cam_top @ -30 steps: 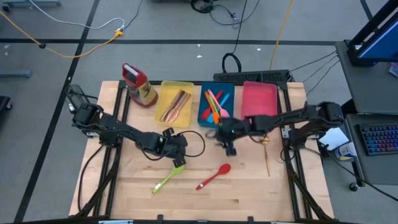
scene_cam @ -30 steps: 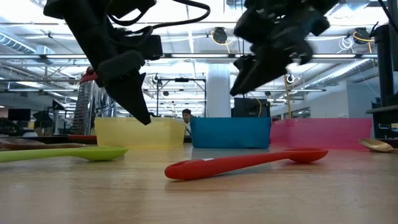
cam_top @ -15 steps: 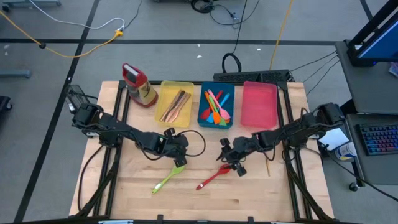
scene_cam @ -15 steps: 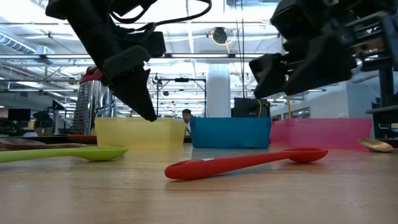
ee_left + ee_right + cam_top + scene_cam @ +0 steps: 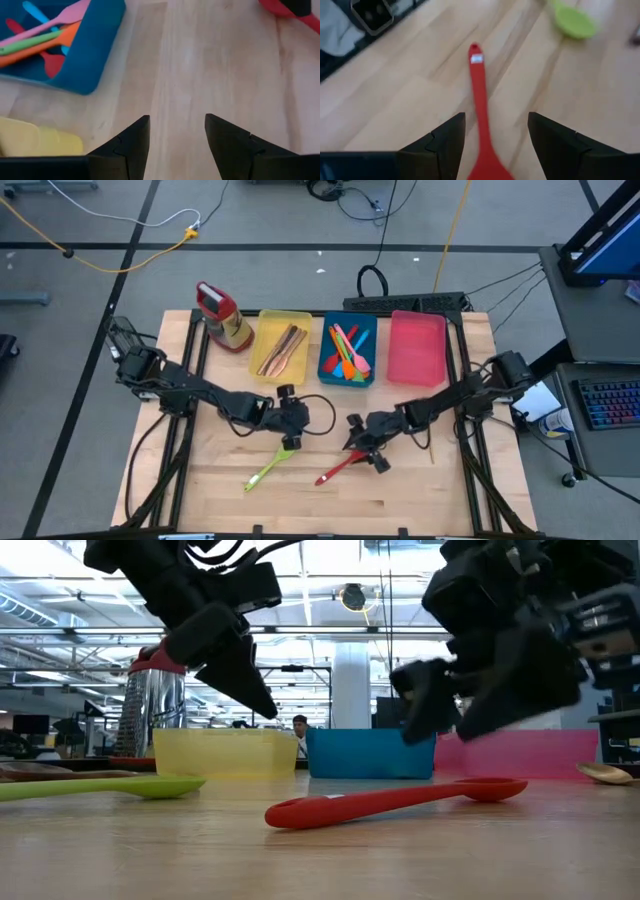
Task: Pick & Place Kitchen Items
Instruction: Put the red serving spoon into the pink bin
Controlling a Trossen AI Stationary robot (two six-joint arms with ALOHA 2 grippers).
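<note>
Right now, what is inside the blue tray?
The blue tray holds a pile of plastic utensils: pink, orange, green, red and light blue. They overlap, so anything beneath them is hidden.

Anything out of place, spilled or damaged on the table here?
Nothing spilled or damaged. At least four utensils lie loose on the table, outside the trays: a green spoon, a brown one under the left arm, a red spoon under the open right pincer, and a thin gold one near the right edge.

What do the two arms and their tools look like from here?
Both are dark, jointed arms. A black cable loops beside the left tool. The right tool is likewise black. Each ends in two dark, wedge-shaped, tapering fingers, with no visible markings.
</note>
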